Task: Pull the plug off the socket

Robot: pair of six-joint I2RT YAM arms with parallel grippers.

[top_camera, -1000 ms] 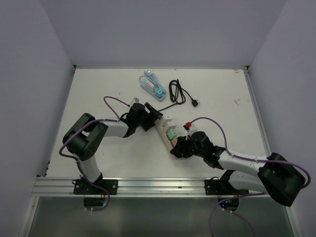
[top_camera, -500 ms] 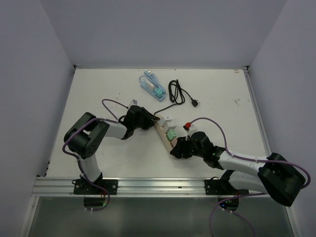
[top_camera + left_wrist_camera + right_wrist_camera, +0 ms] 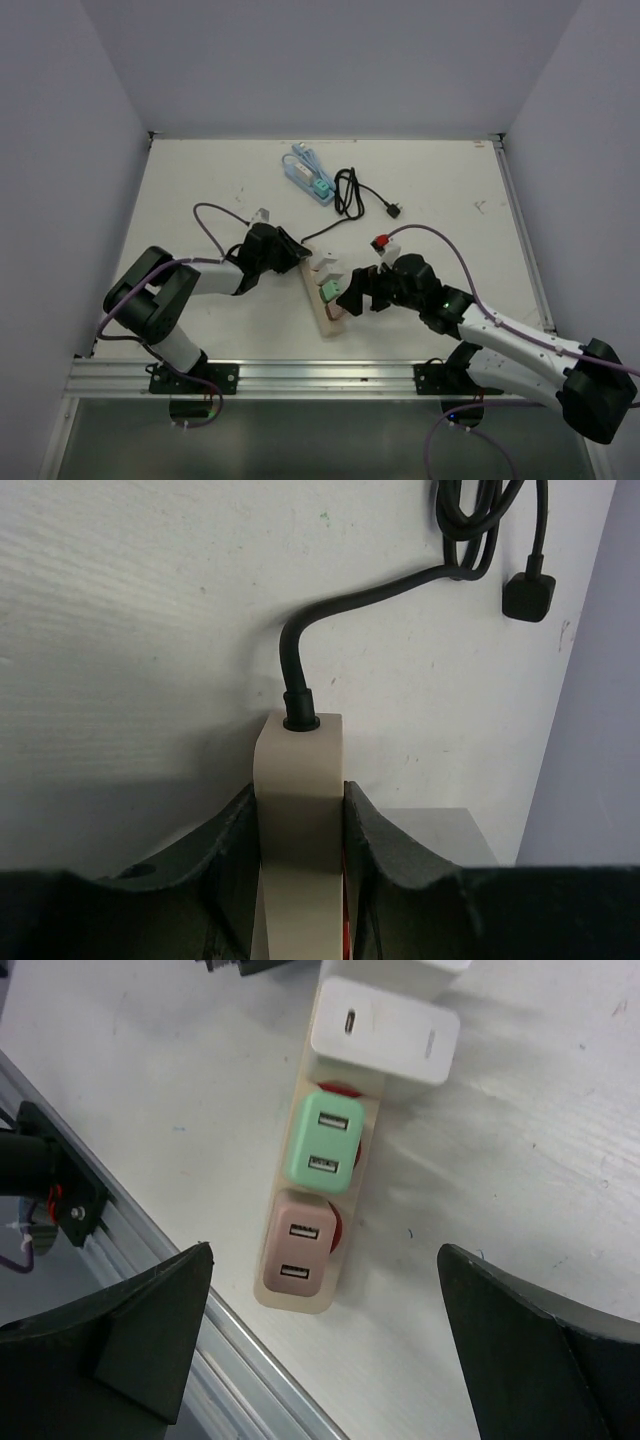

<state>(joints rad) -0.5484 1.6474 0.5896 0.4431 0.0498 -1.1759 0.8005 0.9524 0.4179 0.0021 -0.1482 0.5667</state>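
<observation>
Cream plastic is seen clamped between the fingers of the left gripper (image 3: 298, 815): the jaws are closed tight on the cord end of the power strip (image 3: 297, 780), with one dark finger (image 3: 235, 850) pressed against each long side. Straight ahead of these fingertips, a black cord (image 3: 300, 640) is seen leaving the end face of the strip, bending up and off to the right across the white table (image 3: 130, 610), where it is gathered into a coil. A black plug (image 3: 527, 597) at the cord's free end is seen lying farther ahead and to the right, apart from the strip.

From above, the left gripper (image 3: 298, 257) is found at the far end of the power strip (image 3: 322, 300), and the right gripper (image 3: 350, 297) at the strip's right side, towards its near end. The right gripper (image 3: 325, 1250) is spread wide, and nothing is held between its jaws. Directly below it, the power strip (image 3: 295, 1302) is seen lying flat, with four adapters seated in a row. A pink plug (image 3: 297, 1245) is placed closest, between the two open fingers; just beyond it a green plug (image 3: 325, 1145) is seated, and beyond that two white adapters (image 3: 385, 1030). Red socket faces are glimpsed under the edges of the pink and green plugs. An aluminium rail (image 3: 120, 1230) is seen below and left of this gripper.
</observation>
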